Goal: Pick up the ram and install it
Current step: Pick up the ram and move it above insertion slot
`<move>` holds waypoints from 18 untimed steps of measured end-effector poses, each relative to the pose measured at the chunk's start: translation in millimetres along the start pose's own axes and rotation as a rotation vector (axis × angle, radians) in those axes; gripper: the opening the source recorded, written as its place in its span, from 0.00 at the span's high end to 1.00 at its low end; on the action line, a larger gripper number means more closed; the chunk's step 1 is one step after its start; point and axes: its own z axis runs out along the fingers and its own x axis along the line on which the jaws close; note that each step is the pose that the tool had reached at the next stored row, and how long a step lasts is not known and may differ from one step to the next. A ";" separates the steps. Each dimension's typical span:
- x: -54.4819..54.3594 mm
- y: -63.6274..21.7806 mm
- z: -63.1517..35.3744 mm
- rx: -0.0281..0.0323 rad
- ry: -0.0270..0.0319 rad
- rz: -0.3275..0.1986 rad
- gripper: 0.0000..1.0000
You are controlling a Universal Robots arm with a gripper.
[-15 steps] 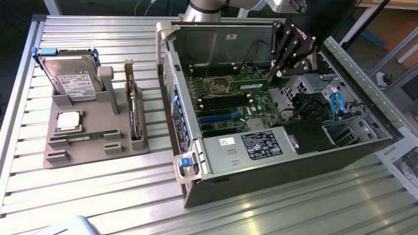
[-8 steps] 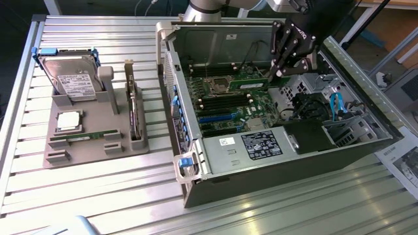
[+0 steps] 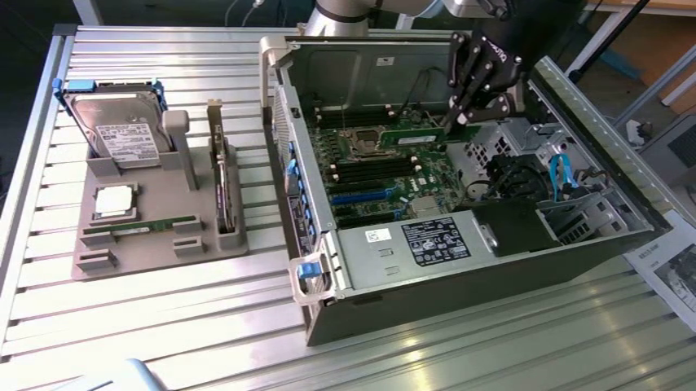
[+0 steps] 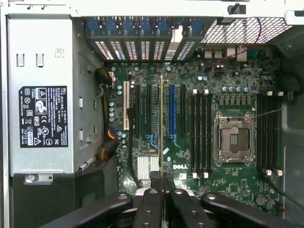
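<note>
Claw (image 4: 161,181): clenched on the ram stick (image 4: 161,128), the two fingers pinching its flat faces, apparently near one end.
Ram stick: reaches out from the fingertips, edge-on to the wrist camera. It hangs inside the open computer case (image 3: 337,73) over the board (image 4: 228,186) and is not seated in any slot.
Under the claw: the long card slots, with the blue slot (image 4: 172,111) just beside the stick's edge.
Farther out: the black memory slots (image 4: 200,133), then the processor socket (image 4: 232,140), with more memory slots past it.
Well apart: the grey holder (image 3: 142,248) on the table outside the case.
Risk, wrong slot: the stick lines up with the card slots, so pressing down here would likely jam it.
Risk, tilt: an off-centre grip could let it pivot and bind.
Risk, socket: a sideways slip could scrape the bare socket.
</note>
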 end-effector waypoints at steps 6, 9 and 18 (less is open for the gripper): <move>-6.8 0.0 1.5 0.0000 -0.0005 0.000 0.88; -11.6 0.0 2.6 0.0000 -0.0016 0.000 0.88; -28.2 0.0 5.1 0.0005 -0.0084 0.000 0.88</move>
